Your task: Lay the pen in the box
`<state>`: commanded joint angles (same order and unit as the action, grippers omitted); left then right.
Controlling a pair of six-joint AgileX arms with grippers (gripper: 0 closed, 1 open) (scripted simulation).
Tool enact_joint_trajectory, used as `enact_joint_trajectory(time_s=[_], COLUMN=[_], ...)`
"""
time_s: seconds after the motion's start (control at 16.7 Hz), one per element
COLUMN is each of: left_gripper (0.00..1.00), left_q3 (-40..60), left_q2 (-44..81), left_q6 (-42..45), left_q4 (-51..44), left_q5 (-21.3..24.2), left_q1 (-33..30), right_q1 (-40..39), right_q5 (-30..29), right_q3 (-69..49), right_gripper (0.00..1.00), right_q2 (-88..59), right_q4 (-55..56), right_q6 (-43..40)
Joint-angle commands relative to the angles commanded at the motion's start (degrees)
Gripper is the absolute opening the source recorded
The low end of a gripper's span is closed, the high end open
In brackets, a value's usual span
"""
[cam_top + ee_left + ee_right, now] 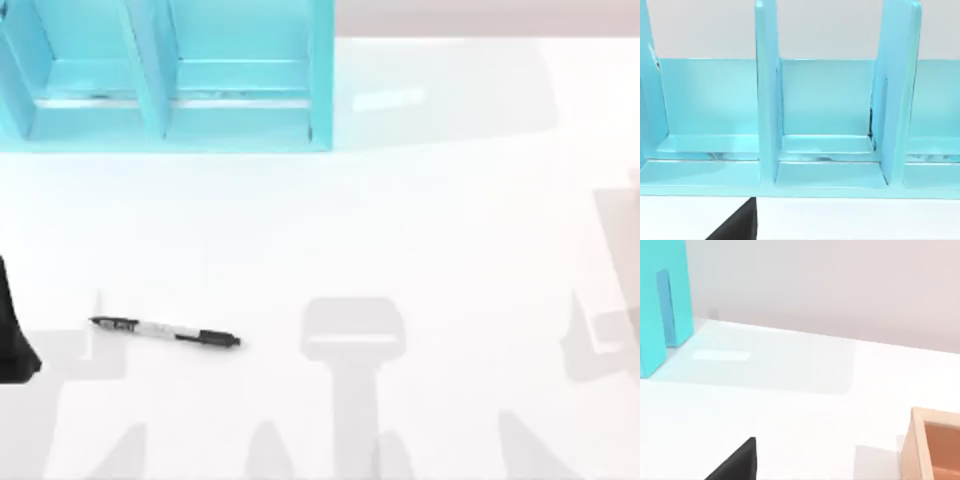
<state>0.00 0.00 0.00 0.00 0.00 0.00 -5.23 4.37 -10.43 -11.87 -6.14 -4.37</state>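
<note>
left arm (14, 330): matte black, smooth tapering shell, no markings | left tool (737, 223): black wedge-shaped part | right tool (737, 462): black wedge-shaped part

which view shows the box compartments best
The left wrist view: it faces the box head on, showing partitions and compartment floors. The top view catches part of it at the table's far left; the right wrist view just an end wall.

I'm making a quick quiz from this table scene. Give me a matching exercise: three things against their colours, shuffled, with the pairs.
Things:
1. pen
2. box
3. small open crate

Colours:
A. turquoise blue
B. tan wood
C. white barrel with black ends

Pairs: 1-C, 2-A, 3-B
</note>
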Motion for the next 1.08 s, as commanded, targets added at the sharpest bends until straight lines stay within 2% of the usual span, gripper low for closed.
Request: enact_joint_trajectory(time_s=[0.3, 0.78, 1.08], left_gripper=[1.00, 1.00, 1.00], left_q3=[0.0, 0.0, 0.0], left_q2=[0.0, 0.0, 0.0], left_q6=[0.0, 0.0, 0.0], left_q4=[0.0, 0.0, 0.0], left_q5=[0.0, 0.0, 0.0], left_q1=[0.0, 0.0, 0.0], right_q1=[-8.6, -23.0, -29.4], right_q5=[7.3, 20.0, 26.4], right_q3=[-20.2, -60.9, -85.5], right_gripper=[1.00, 1.00, 1.00], right_q2=[-25.5, -78.5, -105.0], right_q4=[-11.4, -34.3, -47.2], right_q6=[-7.4, -18.8, -22.9])
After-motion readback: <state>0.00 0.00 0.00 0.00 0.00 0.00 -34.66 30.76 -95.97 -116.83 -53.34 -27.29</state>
